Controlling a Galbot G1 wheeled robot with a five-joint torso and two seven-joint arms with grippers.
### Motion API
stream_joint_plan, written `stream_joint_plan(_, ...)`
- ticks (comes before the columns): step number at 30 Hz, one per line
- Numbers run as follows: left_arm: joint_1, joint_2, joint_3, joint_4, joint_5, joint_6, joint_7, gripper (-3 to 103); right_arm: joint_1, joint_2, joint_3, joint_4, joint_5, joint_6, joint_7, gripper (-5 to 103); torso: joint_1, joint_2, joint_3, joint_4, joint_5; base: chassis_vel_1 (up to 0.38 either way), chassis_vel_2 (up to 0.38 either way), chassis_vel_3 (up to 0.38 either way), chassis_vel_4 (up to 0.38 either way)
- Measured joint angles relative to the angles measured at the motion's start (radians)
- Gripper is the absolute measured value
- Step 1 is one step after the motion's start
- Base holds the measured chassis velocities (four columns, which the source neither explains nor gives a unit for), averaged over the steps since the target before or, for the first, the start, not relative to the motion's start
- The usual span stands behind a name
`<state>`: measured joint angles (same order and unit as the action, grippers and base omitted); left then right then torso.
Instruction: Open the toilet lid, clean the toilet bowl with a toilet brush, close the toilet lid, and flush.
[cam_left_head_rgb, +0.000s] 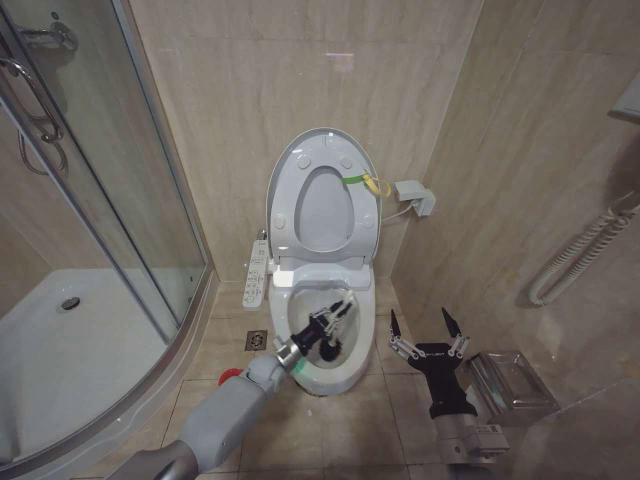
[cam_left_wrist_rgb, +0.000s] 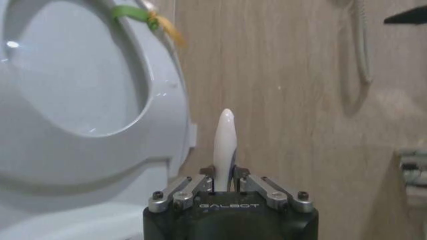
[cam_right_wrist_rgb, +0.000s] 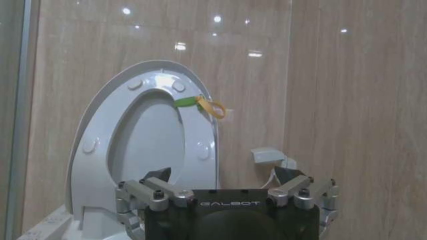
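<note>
Overhead, the toilet lid (cam_left_head_rgb: 322, 190) is seen raised against the wall; the left gripper (cam_left_head_rgb: 335, 318) is lowered into the toilet bowl (cam_left_head_rgb: 345, 372), fingers pinched on the toilet brush (cam_left_head_rgb: 328, 350). The right gripper (cam_left_head_rgb: 424, 328) is held beside the bowl, fingers spread. Left wrist: the pale brush handle (cam_left_wrist_rgb: 225, 145) is clamped between fingers. Right wrist: spread fingers (cam_right_wrist_rgb: 155, 176) are faced toward the upright lid.

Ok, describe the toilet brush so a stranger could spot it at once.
Start at the raised toilet lid against the tiled wall, then drop to the open toilet bowl below. The left gripper there is shut on the toilet brush: a thin pale stick handle, unlike the broad white toilet parts.
</note>
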<state>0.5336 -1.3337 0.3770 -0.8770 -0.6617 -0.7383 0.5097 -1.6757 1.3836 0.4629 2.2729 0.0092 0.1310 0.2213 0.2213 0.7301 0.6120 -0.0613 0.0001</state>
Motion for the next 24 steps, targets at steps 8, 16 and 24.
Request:
stream_joint_plan(8, -0.005, 0.012, 0.008, -0.102, -0.029, 0.02, -0.002, 18, 0.0, 0.0, 0.0, 0.0, 0.0, 0.0, 0.0, 100, 0.0, 0.0, 0.0, -0.0008, 0.0, 0.0, 0.0, 0.0, 0.0)
stream_joint_plan(16, 0.018, -0.033, -0.001, 0.028, 0.011, 0.002, -0.007, 18, 0.0, 0.0, 0.0, 0.0, 0.0, 0.0, 0.0, 100, 0.0, 0.0, 0.0, -0.0002, -0.0001, 0.0, 0.0, 0.0, 0.0)
stream_joint_plan(24, 0.025, -0.006, -0.003, -0.128, -0.006, 0.02, -0.015, 18, 0.0, 0.0, 0.0, 0.0, 0.0, 0.0, 0.0, 100, 0.0, 0.0, 0.0, -0.0006, 0.0, 0.0, 0.0, 0.0, 0.0)
